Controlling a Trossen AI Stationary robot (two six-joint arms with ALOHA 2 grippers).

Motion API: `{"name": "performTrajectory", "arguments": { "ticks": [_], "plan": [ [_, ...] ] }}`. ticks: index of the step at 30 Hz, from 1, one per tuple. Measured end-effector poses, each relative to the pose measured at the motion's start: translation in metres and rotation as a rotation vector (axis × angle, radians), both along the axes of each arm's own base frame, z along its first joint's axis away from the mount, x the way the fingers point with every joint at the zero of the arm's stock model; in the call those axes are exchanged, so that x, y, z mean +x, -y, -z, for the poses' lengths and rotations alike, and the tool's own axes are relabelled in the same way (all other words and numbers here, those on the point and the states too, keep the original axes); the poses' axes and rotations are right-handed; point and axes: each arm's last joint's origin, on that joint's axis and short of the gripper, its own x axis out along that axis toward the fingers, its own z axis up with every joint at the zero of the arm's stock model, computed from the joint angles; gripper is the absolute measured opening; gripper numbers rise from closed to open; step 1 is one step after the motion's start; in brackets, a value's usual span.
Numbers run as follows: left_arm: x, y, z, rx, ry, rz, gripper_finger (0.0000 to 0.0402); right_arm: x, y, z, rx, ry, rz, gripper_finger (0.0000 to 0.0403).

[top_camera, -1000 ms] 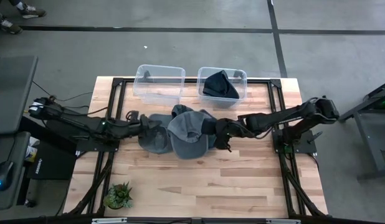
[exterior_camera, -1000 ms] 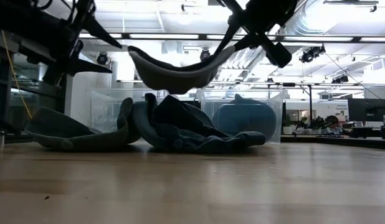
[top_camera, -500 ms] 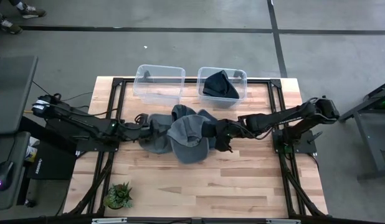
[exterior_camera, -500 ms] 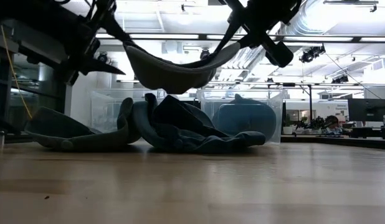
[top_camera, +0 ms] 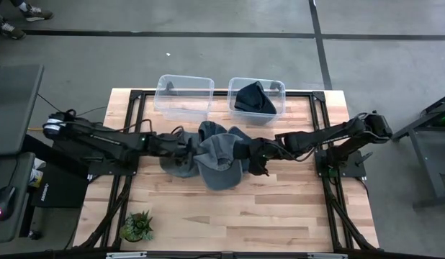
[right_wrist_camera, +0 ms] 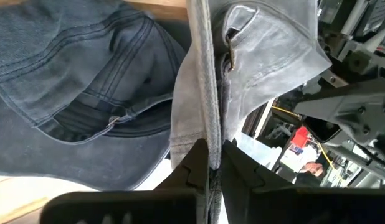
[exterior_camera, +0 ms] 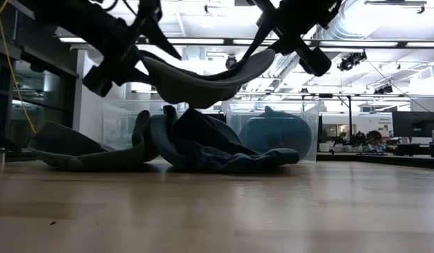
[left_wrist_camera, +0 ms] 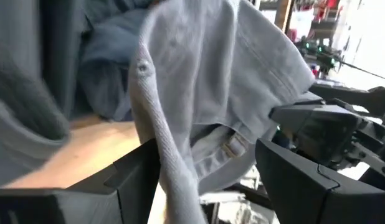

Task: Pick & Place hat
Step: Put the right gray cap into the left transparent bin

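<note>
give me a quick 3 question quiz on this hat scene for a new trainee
1. True or false: the right gripper is shut on the lifted gray hat.
2. Which bin already holds a dark hat? A) the left bin B) the right bin C) neither
3. Fill in: the left gripper has its jaws ____ around the lifted hat's edge.

Key:
1. True; its fingers pinch the fabric while the hat hangs above the pile of hats on the table.
2. B; the left bin looks empty.
3. Open.
</note>
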Motion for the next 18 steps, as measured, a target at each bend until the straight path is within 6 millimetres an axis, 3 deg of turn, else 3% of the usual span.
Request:
{"name": "performTrajectory", "arguments": {
  "ticks": [6,18],
  "plan": [
    [0.001,-0.004,-0.001,-0.084,-0.004,0.124,0.0227,-0.001,0.002,0.001,-0.002,-0.011,0.043,0.0012],
    [0.001,-0.014,0.001,-0.13,-0.025,0.112,0.0099,-0.002,0.002,0.003,0.009,-0.021,0.067,0.0012]
  ]
}}
